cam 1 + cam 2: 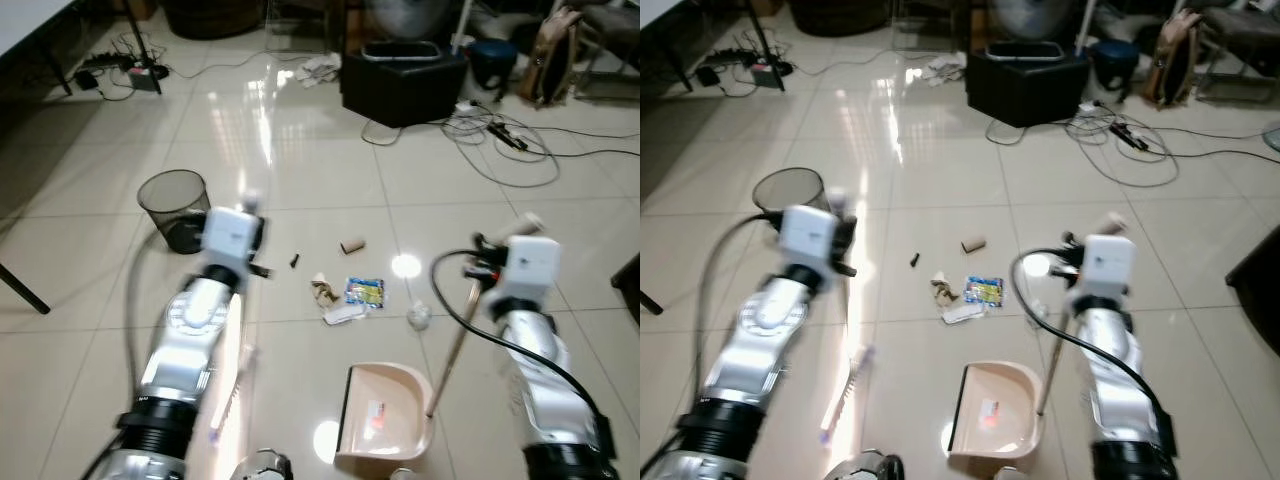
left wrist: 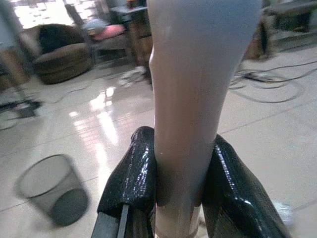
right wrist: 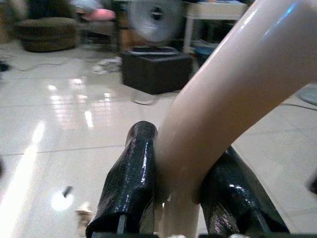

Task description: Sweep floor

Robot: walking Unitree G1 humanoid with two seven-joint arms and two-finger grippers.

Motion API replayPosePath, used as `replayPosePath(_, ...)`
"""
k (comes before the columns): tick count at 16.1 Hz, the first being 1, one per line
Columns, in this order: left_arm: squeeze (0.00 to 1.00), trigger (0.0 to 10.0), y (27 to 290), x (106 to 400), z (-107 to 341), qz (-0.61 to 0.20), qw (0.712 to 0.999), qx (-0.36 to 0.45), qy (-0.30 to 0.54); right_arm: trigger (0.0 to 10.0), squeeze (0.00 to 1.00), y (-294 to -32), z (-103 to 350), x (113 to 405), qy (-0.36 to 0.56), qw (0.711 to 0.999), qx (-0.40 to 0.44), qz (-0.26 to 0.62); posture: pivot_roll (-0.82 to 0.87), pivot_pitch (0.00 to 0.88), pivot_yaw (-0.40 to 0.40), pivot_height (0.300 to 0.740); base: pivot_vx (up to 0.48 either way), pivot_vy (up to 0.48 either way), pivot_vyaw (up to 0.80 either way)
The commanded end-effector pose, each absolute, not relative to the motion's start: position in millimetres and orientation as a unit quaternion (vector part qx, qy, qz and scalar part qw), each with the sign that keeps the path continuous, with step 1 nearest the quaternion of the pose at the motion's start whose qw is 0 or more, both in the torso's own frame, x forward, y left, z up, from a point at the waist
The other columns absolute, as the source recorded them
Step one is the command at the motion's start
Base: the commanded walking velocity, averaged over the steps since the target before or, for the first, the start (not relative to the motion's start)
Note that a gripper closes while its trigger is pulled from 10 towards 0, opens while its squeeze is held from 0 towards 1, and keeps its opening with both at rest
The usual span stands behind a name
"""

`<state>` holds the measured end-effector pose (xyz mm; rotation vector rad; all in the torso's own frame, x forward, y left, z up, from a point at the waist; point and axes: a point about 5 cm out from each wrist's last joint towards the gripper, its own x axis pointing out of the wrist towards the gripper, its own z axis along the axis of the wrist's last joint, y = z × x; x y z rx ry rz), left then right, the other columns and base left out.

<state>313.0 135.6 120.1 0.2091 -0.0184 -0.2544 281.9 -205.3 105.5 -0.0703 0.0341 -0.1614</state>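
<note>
Between left fingers (image 2: 131,183), broom handle (image 2: 190,99), clamped

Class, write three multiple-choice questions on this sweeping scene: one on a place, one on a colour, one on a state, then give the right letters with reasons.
1. Where is the mesh bin?
A. by the left arm
B. by the right arm
C. inside the dustpan

2. What colour is the dustpan?
A. blue
B. beige
C. black

3. The right gripper is:
A. open
B. shut on the dustpan handle
C. holding a cable

Answers:
1 A, the bin stands on the robot's left.
2 B, the dustpan is beige.
3 B, the right gripper clamps the handle.
</note>
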Motion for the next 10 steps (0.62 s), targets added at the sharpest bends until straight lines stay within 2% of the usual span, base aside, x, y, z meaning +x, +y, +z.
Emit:
replayPosePath(1, 0.0, 10.0, 141.9, 314.5, 130.9, -0.118, 0.986, 0.113, -0.031, 10.0, 0.0, -204.4, 115.0, 283.9, -0.005, 0.996, -0.04, -0.082, 0.01, 0.069, 0.019, 0.74, 0.0, 0.0, 0.0)
replayPosePath(4, 0.0, 10.0, 139.0, 315.2, 137.3, -0.132, 0.984, 0.113, -0.049, 10.0, 0.0, -204.9, 113.1, 283.1, -0.001, 0.996, -0.016, -0.092, 0.01, 0.07, 0.02, 0.74, 0.0, 0.0, -0.14)
replayPosePath(7, 0.0, 10.0, 137.8, 315.6, 139.4, -0.134, 0.984, 0.101, -0.055, 10.0, 0.0, -206.1, 114.0, 282.0, -0.004, 0.995, -0.017, -0.096, 0.01, 0.066, 0.022, 0.74, 0.0, 0.0, -0.8)
replayPosePath(10, 0.0, 10.0, 137.3, 316.8, 141.4, -0.134, 0.984, 0.097, -0.058, 10.0, 0.0, -208.6, 114.3, 282.3, -0.005, 0.995, -0.014, -0.101, 0.01, 0.063, 0.023, 0.74, 0.323, 0.0, -0.56)
